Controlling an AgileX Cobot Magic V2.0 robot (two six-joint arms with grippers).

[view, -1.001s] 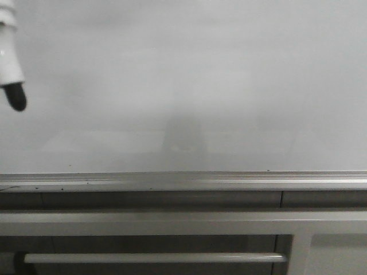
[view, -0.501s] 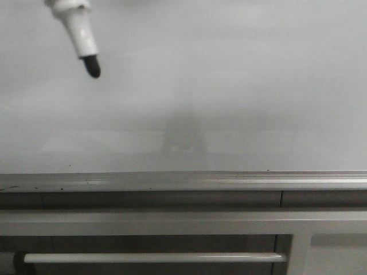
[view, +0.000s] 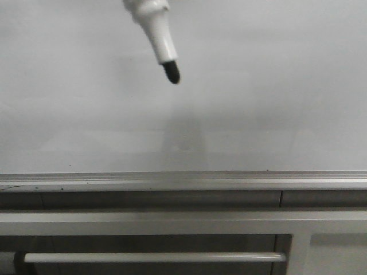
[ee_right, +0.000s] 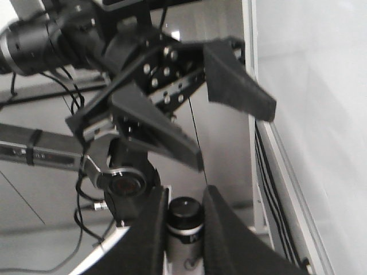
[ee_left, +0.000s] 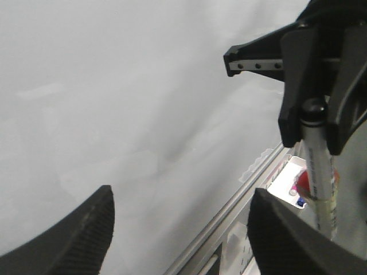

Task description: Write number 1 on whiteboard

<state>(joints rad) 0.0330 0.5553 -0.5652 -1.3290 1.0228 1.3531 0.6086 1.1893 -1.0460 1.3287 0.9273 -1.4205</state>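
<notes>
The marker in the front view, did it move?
Yes. The marker moved right across the whiteboard; its tip is now above the middle of the rail.

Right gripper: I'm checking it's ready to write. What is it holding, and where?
The right gripper holds a marker by its rear end, near the butt; the left gripper is open, empty.

left hand [ee_left: 178, 229] hangs with fingers spread wide, empty; right hand [ee_right: 183, 215] has fingers pinched tight on a marker [ee_right: 184, 229]
</notes>
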